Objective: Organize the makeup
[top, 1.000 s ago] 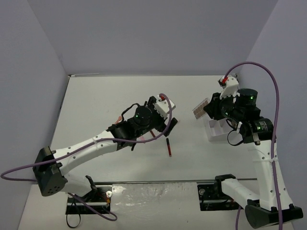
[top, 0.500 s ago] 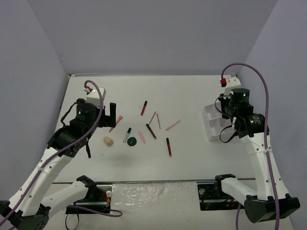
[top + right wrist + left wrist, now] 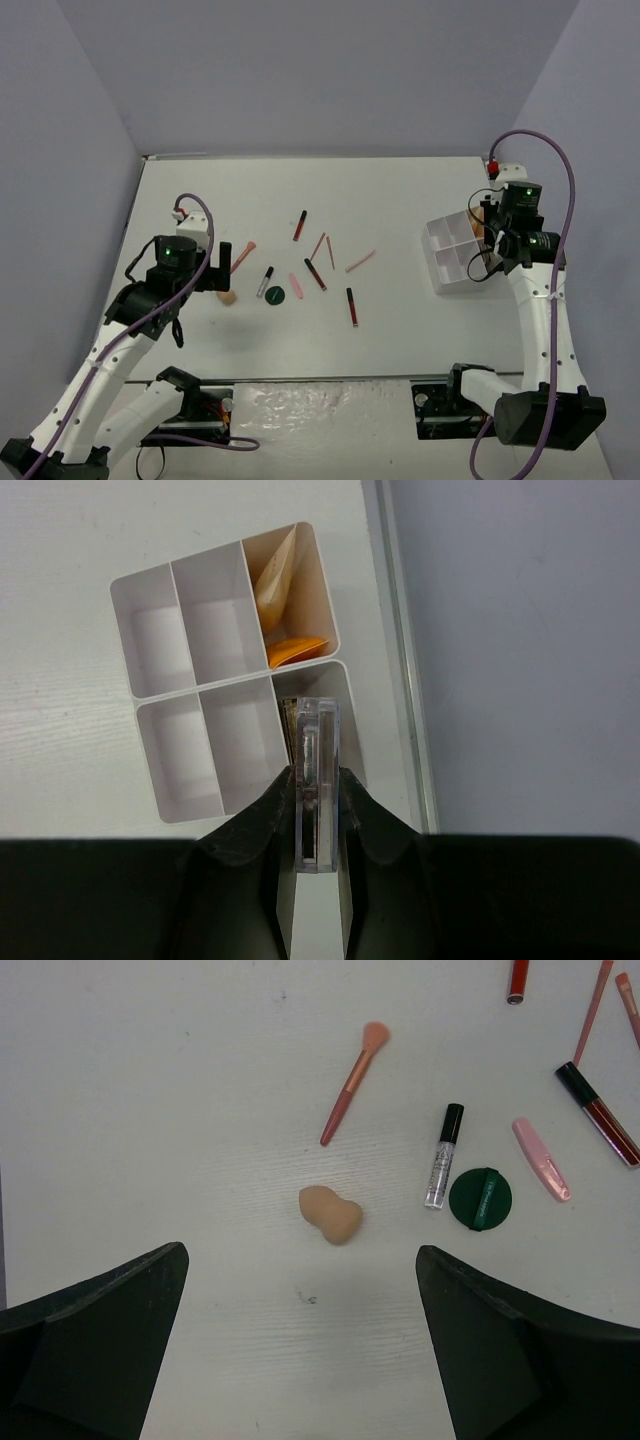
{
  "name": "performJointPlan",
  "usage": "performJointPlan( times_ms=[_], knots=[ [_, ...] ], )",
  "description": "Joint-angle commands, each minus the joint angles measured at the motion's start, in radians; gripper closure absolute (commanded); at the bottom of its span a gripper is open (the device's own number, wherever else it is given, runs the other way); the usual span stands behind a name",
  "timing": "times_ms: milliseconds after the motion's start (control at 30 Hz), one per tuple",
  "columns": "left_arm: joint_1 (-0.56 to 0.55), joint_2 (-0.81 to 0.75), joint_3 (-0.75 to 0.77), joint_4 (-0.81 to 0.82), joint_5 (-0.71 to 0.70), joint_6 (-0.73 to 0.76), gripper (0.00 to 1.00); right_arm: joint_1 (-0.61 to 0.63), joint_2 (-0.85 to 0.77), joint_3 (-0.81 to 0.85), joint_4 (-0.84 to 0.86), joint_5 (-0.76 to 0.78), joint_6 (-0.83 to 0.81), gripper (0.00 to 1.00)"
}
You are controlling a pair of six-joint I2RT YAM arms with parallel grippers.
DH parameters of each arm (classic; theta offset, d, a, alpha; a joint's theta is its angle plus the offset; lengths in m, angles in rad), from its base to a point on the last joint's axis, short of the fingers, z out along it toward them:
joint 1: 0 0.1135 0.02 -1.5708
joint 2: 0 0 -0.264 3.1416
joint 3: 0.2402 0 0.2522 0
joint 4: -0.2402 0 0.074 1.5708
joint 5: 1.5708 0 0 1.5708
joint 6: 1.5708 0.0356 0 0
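My right gripper (image 3: 318,775) is shut on a clear-cased eyeshadow palette (image 3: 318,742), held edge-on over the near right compartment of the white tray (image 3: 190,685); a dark brown edge shows beside it there. A flat orange piece (image 3: 292,650) and a beige wedge (image 3: 275,580) lie in the far right compartment. My left gripper (image 3: 302,1290) hangs open just short of the beige sponge (image 3: 331,1214). Beyond it lie a pink brush (image 3: 352,1085), a clear black-capped tube (image 3: 442,1155), the dark-green disc (image 3: 480,1198), a pink stick (image 3: 541,1158) and a dark-red stick (image 3: 598,1113).
More dark-red sticks (image 3: 352,306) (image 3: 300,225) and pink pencils (image 3: 360,261) are scattered mid-table. The tray (image 3: 447,262) sits near the table's right edge, close to the right wall. The other tray compartments hold nothing.
My left arm has drawn back from the table's middle to the near left, uncovering the scattered makeup. My right gripper has carried the palette from the tray's left to its right side.
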Motion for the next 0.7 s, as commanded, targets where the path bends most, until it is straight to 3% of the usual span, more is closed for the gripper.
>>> performJointPlan(
  times_ms=[0,667],
  knots=[
    [0.004,-0.03,0.035,0.035,-0.035,0.003,0.03,-0.03,0.006,-0.043,0.124,-0.021,-0.033,1.0],
    [0.004,-0.057,0.024,0.042,-0.04,0.017,0.03,-0.077,-0.013,-0.112,0.192,-0.14,-0.05,1.0]
  ],
)
